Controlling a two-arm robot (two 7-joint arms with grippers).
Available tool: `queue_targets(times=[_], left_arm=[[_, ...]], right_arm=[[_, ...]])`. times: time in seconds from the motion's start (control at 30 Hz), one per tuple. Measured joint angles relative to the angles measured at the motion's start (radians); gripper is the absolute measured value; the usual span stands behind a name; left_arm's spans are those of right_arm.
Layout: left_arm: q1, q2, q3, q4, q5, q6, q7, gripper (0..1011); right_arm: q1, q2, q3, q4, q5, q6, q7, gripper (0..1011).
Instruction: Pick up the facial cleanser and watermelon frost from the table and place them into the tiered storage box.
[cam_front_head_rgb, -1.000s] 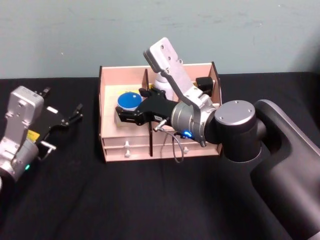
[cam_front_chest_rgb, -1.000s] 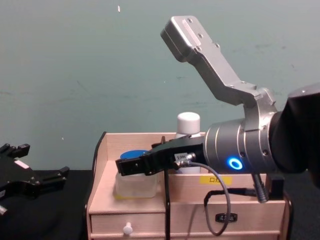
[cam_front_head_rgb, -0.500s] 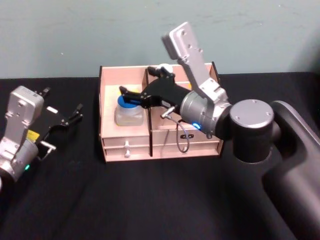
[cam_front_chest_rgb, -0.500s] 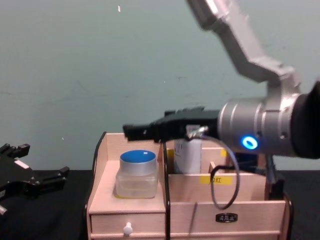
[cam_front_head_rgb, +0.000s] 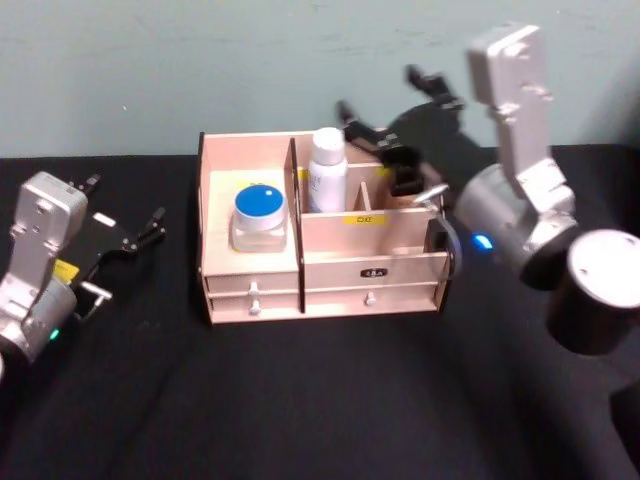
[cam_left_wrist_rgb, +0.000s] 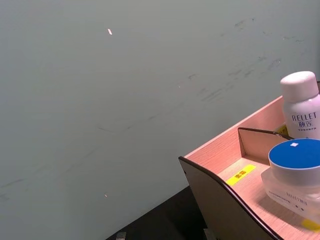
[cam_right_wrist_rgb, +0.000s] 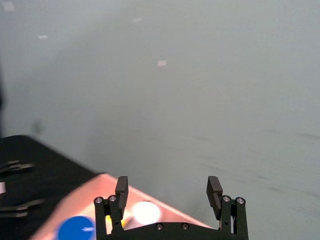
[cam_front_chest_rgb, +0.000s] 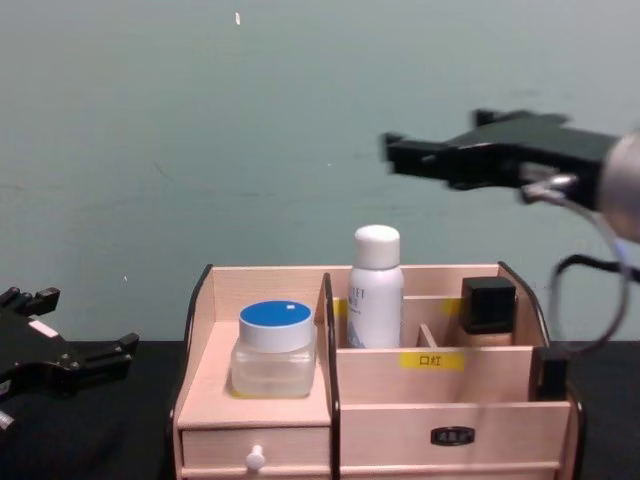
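The tiered storage box (cam_front_head_rgb: 400, 268) (cam_front_chest_rgb: 500, 415) stands mid-table. On its left step sits a clear jar with a blue lid (cam_front_head_rgb: 259, 215) (cam_front_chest_rgb: 273, 348) (cam_left_wrist_rgb: 296, 175). A white bottle with a white cap (cam_front_head_rgb: 327, 170) (cam_front_chest_rgb: 376, 288) (cam_left_wrist_rgb: 301, 105) stands upright in the back compartment beside it. These are the facial cleanser and the watermelon frost; I cannot tell which is which. My right gripper (cam_front_head_rgb: 378, 92) (cam_front_chest_rgb: 400, 155) (cam_right_wrist_rgb: 167, 189) hangs open and empty above the box's right half, well clear of both. My left gripper (cam_front_head_rgb: 125, 205) (cam_front_chest_rgb: 80, 325) rests open at the table's left.
A black-capped item (cam_front_chest_rgb: 487, 308) (cam_front_head_rgb: 405, 180) stands in the box's right compartment. Three drawers with small knobs face me along the box front (cam_front_head_rgb: 255, 292). Black table (cam_front_head_rgb: 300, 400) spreads in front; a green wall (cam_front_chest_rgb: 200, 150) stands close behind the box.
My right gripper let go of the blue-lidded jar on the left step, then rose and drew back to the right, uncovering the white bottle. The left arm stayed still.
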Motion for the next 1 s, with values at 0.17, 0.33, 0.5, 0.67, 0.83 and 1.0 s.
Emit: queue_targets(times=[0.17, 0.33, 0.5, 0.67, 0.83, 1.0], left_arm=[[0.0, 0.0, 0.0, 0.0, 0.0, 0.0, 0.0, 1001], [0.0, 0.0, 0.0, 0.0, 0.0, 0.0, 0.0, 1001], [0.0, 0.0, 0.0, 0.0, 0.0, 0.0, 0.0, 1001], [0.0, 0.0, 0.0, 0.0, 0.0, 0.0, 0.0, 1001], [0.0, 0.0, 0.0, 0.0, 0.0, 0.0, 0.0, 1001], [0.0, 0.0, 0.0, 0.0, 0.0, 0.0, 0.0, 1001]], right_arm=[[-0.048, -0.017, 0.075, -0.005, -0.036, -0.039, -0.093, 1003], [-0.069, -0.035, 0.139, 0.022, -0.058, -0.056, -0.156, 1003], [-0.078, -0.044, 0.18, 0.05, -0.068, -0.064, -0.18, 1003], [-0.085, -0.049, 0.205, 0.084, -0.074, -0.062, -0.182, 1003], [-0.09, -0.055, 0.22, 0.126, -0.081, -0.056, -0.171, 1003], [-0.092, -0.059, 0.23, 0.162, -0.083, -0.047, -0.146, 1002]])
